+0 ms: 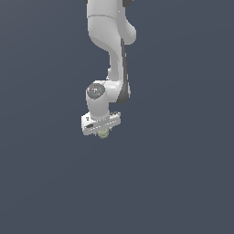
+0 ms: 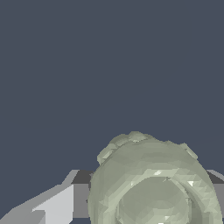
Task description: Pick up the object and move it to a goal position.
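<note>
The object [image 1: 104, 134] is a small lumpy pale olive-green blob that peeks out just under the white hand of the arm in the exterior view. In the wrist view the object [image 2: 153, 183] looms large and close, with a rounded swirled top. It sits between the two grey fingers [image 2: 57, 205], which press against its sides. My gripper [image 1: 102, 130] points down and is shut on the object. The upper part of the object is hidden by the hand in the exterior view.
The white arm [image 1: 114, 55] reaches in from the top of the exterior view. A plain dark blue-grey surface [image 1: 183, 173] lies all around. No goal marker shows in either view.
</note>
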Available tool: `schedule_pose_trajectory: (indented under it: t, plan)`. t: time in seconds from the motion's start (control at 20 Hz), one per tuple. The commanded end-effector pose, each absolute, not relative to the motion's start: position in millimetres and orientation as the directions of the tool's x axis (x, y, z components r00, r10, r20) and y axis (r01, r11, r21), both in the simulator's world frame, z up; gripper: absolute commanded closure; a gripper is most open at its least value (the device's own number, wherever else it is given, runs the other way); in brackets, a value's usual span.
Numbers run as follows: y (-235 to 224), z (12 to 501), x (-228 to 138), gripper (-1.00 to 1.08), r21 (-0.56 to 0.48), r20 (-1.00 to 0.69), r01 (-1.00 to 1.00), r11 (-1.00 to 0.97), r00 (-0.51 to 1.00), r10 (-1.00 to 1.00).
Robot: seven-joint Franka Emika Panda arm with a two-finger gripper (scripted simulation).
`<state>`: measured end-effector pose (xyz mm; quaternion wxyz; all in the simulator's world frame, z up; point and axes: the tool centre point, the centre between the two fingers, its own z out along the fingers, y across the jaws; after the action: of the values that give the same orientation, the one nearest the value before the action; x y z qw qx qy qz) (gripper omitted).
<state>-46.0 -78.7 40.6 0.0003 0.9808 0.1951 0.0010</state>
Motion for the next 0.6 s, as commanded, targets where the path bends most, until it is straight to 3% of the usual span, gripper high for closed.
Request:
schedule_pose_trajectory:
  t: [0.0,0.55]
  plan:
    - [-79,41,-46,1.08,0.001,0.002,0.383,-0.924,0.924,0.383]
    - [-78,83,-38,1.08,0.001,0.002,0.383,-0.924,0.924,0.383]
